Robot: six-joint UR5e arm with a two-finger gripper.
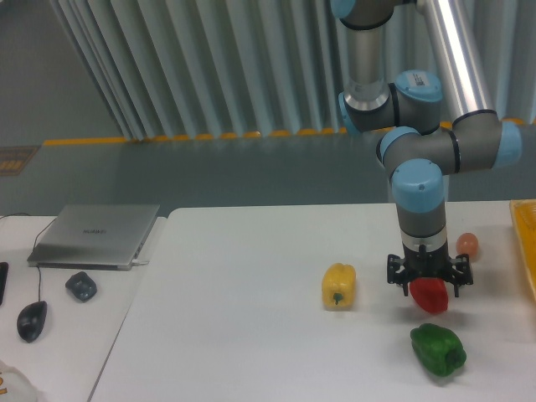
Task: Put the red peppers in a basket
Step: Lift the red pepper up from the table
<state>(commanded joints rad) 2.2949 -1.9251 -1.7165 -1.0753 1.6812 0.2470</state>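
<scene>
Gripper (428, 283) down over red pepper (430, 296), top of it hidden; pepper not gripped. Basket (525, 243) cut off at right edge.

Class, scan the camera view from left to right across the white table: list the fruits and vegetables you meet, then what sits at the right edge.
yellow pepper → red pepper → green pepper → small orange-pink fruit → basket

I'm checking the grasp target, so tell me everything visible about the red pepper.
The red pepper is glossy, blocky and bright red, on the white table right of the yellow pepper and above the green one. The gripper sits directly over it, hiding its top; the fingers are not touching it.
</scene>
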